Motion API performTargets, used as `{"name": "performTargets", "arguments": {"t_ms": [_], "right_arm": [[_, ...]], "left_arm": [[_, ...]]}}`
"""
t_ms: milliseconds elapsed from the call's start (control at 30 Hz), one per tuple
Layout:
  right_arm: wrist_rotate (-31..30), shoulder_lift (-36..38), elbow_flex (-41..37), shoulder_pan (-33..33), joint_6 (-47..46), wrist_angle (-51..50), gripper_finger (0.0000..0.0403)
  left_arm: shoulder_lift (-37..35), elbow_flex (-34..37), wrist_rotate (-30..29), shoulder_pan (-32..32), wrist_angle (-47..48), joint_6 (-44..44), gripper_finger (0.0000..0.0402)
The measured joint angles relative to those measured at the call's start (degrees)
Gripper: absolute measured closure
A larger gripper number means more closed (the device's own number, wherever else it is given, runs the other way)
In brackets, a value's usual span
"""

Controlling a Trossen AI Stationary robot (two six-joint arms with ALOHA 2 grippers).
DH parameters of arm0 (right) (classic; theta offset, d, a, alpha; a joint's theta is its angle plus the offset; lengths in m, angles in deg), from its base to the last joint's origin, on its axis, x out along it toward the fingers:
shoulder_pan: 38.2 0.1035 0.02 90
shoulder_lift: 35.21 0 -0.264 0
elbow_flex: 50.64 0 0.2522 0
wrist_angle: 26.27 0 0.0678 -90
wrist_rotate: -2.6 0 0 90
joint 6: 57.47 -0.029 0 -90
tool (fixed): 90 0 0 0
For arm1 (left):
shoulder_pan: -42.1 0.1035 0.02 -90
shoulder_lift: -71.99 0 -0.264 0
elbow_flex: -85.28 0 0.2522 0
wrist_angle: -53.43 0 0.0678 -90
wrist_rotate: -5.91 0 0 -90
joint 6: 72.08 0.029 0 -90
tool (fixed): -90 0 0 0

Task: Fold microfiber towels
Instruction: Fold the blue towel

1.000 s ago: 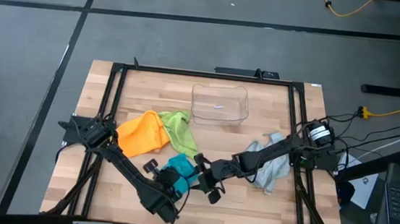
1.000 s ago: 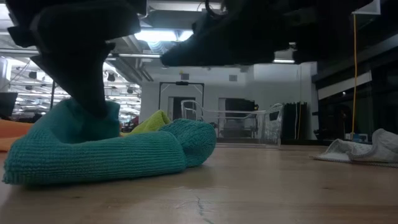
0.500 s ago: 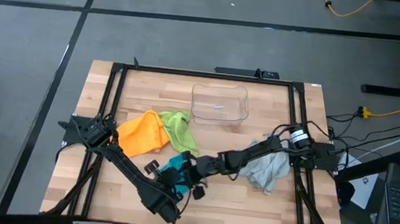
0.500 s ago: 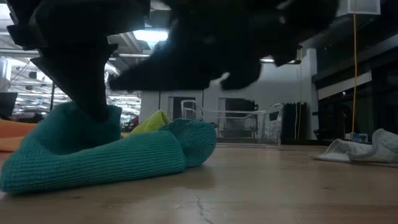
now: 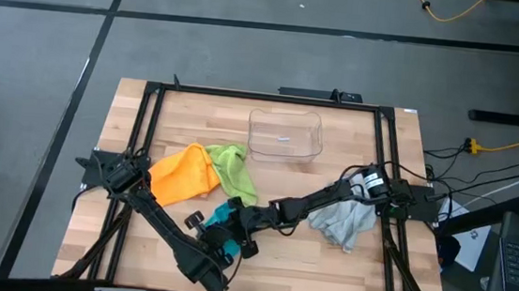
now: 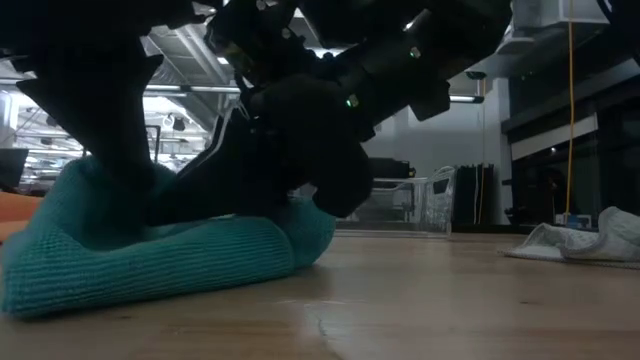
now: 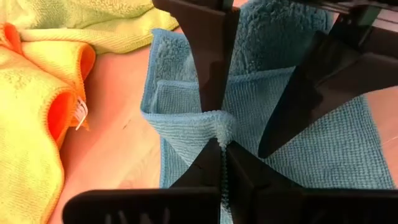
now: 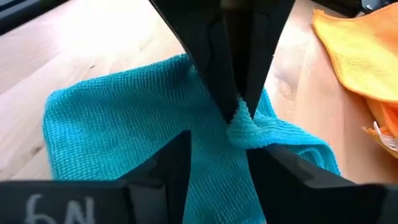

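The left gripper is closed on a raised fold of the soft teal blue microfiber towel, pinching it tightly. The right gripper is over the same towel with its fingers apart, one on each side of that pinched fold. This towel lies near the front of the wooden table. Just behind it lie the lime green towel and, toward the left, the crumpled orange towel. The pale grey-blue towel lies to its right, well apart.
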Motion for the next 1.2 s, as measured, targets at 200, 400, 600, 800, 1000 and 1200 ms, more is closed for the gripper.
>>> {"name": "performTargets", "arguments": {"t_ms": [200, 400, 600, 800, 1000, 1200], "right_arm": [[0.21, -0.54, 0.08, -0.54, -1.75, -2.05, 0.0247], [2.49, -5.07, 0.36, -1.98, -5.18, -0.73, 0.0247], [4.24, -6.73, 0.39, -2.03, -7.48, 0.37, 0.0247], [4.24, -6.88, 0.34, -2.06, -7.37, 1.31, 0.0247], [4.31, -6.91, 0.22, -2.12, -7.52, 1.55, 0.0247], [4.28, -6.91, 0.18, -2.10, -7.55, 1.78, 0.0247]], "left_arm": [[0.04, -3.35, 0.32, -0.19, 2.40, 1.11, 0.0401], [0.07, -7.88, 0.33, -0.12, 6.69, 2.83, 0.0401], [0.10, -9.24, 6.28, -0.14, 12.16, 4.93, 0.0401], [-0.14, -14.66, 8.55, -0.16, 19.68, 5.97, 0.0401], [-3.19, -21.48, 8.32, -0.43, 20.27, 13.87, 0.0401], [-7.74, -22.43, 2.31, -0.52, 20.32, 15.15, 0.0401]]}}
